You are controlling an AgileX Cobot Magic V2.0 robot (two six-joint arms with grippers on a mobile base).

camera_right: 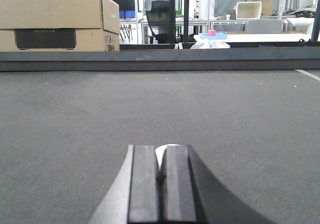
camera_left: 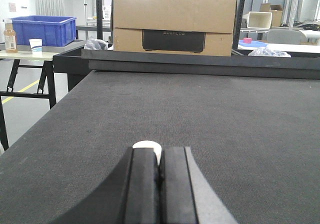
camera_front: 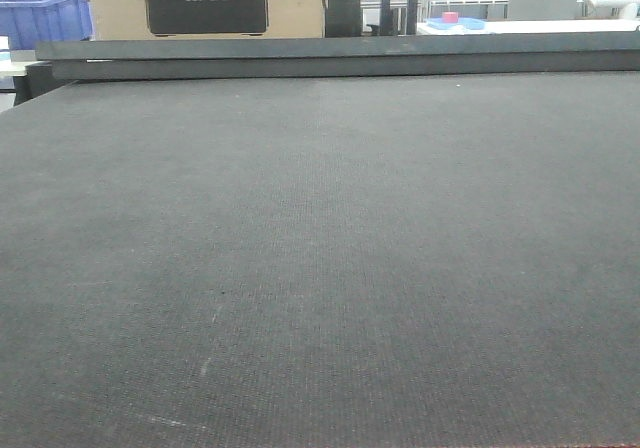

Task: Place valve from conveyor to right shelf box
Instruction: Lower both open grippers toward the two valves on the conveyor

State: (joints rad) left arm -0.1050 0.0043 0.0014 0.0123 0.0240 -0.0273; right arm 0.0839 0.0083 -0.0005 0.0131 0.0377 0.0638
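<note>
The conveyor is a wide dark grey woven belt with faint whitish scuffs and a dark rail along its far edge. No valve shows in any view, and the right shelf box is out of view. My left gripper hangs low over the belt with its black jaws pressed together. My right gripper is the same over the belt. A small white rounded piece shows just beyond each pair of fingertips. Neither gripper shows in the front view.
A cardboard box stands behind the far rail; it also shows in the front view. A blue bin, a bottle and a cup sit on a side table at left. The belt's left edge drops to the floor.
</note>
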